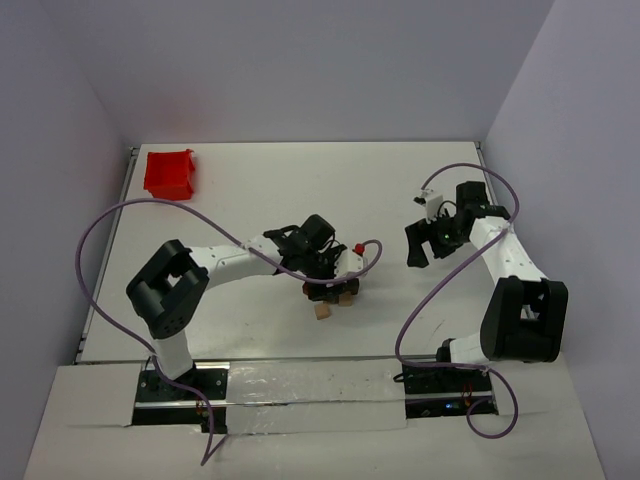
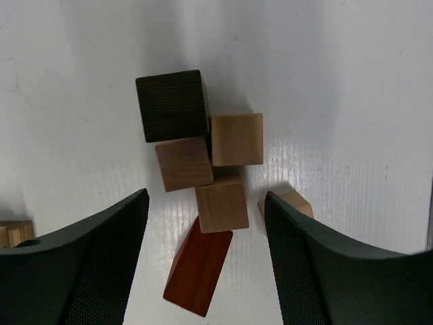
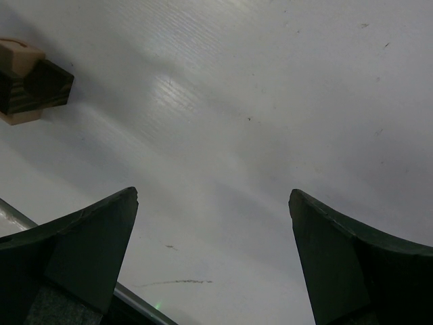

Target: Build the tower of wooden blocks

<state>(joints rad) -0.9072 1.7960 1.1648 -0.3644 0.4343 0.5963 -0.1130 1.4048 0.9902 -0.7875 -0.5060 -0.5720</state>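
a: where's the bin (image 1: pixel 169 172)?
b: far left corner of the table (image 1: pixel 250 190), well apart from everything else.
a: and the blocks (image 1: pixel 322 310)?
b: bunched near the middle, some touching one another, under the left gripper (image 1: pixel 333 290). the wedge (image 2: pixel 197 274) lies against one of them, between its jaws.
a: right gripper (image 1: pixel 418 250)?
b: well apart, to their right.

A white table (image 1: pixel 250 190) spreads beneath the left claw (image 1: pixel 335 288) and the right claw (image 1: pixel 425 248), its glossy top catching soft glare. Plain lavender walls (image 1: pixel 300 60) rise beyond both claws and along each outer side.
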